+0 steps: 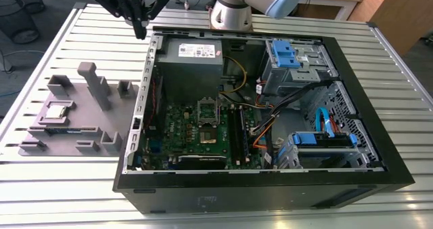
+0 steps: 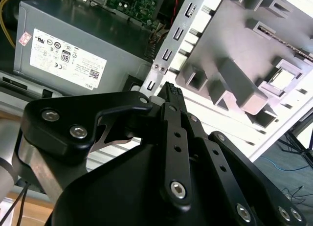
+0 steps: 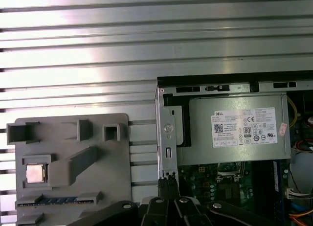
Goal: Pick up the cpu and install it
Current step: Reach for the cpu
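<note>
On the grey holder tray at the exterior view's left, we see the cpu lying flat in a square pocket. It is well apart from the gripper, which hangs by the computer case near the power supply, fingers pressed together, holding nothing.

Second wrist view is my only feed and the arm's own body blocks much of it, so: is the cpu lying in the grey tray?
Observer: Yes. In the first wrist view the cpu lies flat in a square pocket of the grey tray.
Operator: How close are we to it?
Observer: In the exterior view the gripper hangs at the edge of the computer case, apart from the tray, jaws shut and empty.
Operator: Where does it go?
Observer: The metal socket frame sits on the motherboard beside the power supply.
</note>
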### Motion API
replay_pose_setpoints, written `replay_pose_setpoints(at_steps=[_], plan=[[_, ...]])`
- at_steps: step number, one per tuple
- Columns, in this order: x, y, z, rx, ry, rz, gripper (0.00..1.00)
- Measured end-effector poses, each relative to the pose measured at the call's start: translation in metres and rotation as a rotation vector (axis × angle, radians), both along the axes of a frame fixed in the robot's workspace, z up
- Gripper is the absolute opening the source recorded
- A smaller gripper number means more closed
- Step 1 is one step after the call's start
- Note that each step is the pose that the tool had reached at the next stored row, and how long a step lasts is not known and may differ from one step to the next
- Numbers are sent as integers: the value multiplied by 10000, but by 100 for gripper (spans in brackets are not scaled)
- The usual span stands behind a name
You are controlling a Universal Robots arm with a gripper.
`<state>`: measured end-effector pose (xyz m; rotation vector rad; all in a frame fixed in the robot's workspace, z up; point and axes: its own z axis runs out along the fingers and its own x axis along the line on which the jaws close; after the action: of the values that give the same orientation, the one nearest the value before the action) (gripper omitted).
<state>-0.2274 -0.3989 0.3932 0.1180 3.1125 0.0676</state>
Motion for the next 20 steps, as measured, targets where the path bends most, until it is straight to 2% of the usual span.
replay_pose_setpoints(at_steps=[20], plan=[[-199, 0, -1, 1, -1, 0, 11]])
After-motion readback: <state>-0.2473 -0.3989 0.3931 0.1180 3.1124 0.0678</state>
